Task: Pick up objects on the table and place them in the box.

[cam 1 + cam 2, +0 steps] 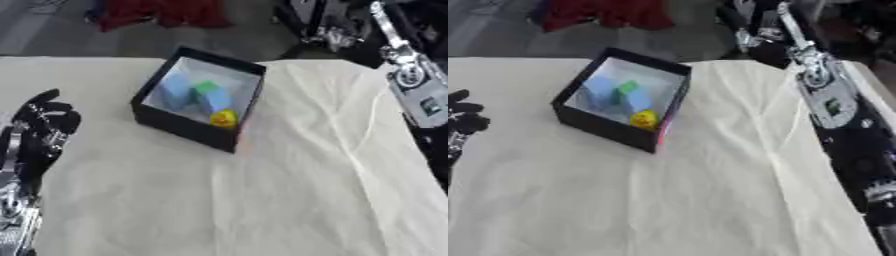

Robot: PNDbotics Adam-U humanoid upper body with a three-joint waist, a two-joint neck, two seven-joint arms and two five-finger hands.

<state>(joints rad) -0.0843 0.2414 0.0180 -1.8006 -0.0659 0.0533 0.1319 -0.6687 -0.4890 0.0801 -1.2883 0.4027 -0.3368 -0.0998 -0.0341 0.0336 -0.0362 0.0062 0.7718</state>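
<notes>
The left hand (pixel 39 125) is raised above the left edge of the table (pixel 262 190), fingers loosely curled upward and holding nothing, with a strip of bare cloth between it and the box (pixel 188 127). To its right and a little farther back, the black box stands askew, holding two blue blocks (pixel 179 90), a green block (pixel 206 87) and a yellow object (pixel 224 119). Beyond the box, creased cloth runs to the right edge, where the right arm (pixel 829 100) is raised; its hand cannot be made out.
</notes>
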